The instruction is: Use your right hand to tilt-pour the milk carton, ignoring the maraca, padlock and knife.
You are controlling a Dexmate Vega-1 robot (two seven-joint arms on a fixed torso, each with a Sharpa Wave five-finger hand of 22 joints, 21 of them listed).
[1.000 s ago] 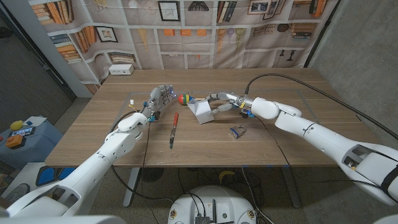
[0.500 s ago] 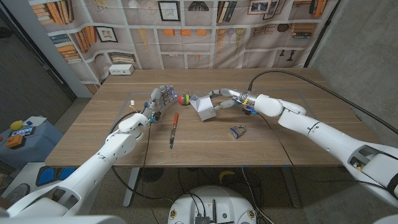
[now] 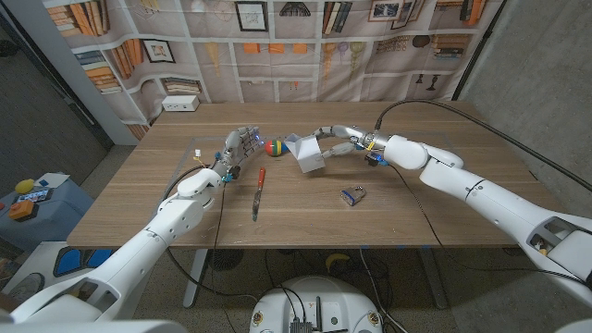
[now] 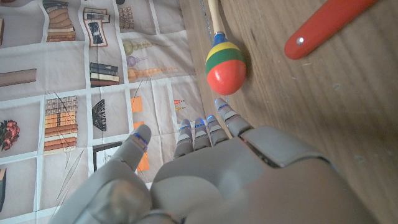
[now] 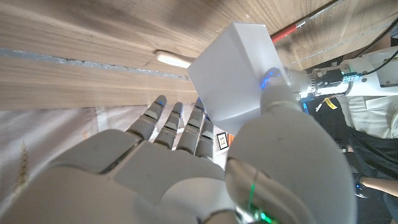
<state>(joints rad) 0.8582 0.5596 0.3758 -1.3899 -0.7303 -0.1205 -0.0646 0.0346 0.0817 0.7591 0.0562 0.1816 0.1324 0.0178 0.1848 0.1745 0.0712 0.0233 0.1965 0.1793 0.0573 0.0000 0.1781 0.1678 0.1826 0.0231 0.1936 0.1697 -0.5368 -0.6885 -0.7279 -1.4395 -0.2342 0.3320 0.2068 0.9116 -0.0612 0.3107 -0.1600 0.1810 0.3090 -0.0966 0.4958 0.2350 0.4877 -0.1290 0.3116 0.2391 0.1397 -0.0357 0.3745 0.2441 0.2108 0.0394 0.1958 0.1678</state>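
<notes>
Milk carton (image 3: 306, 153): plain white, box-shaped with flat faces and sharp edges, no print legible. It sits near the middle of the wooden table (image 3: 416, 208), toward the far side, and leans over at an angle rather than standing square. In the right wrist view the carton (image 5: 239, 78) shows as a clean white block with 1 corner pointing away from the palm.

Right hand (image 3: 335, 146): grasping the carton, fingers wrapped round its far side and the thumb (image 5: 277, 93) pressed on a near face. Whether the carton's base touches the table cannot be told.

Left hand (image 3: 237, 148): holding nothing, fingers extended and slightly apart, well to the left of the carton. In the left wrist view the left hand (image 4: 205, 174) has its fingertips close to the maraca's head without touching it.

Maraca (image 3: 273, 146): red, yellow and green head, lying just beside the carton on its left. Knife (image 3: 258, 191): red handle, lying lengthwise nearer the robot. Padlock (image 3: 352, 195): near the front right of the carton, apart from it
</notes>
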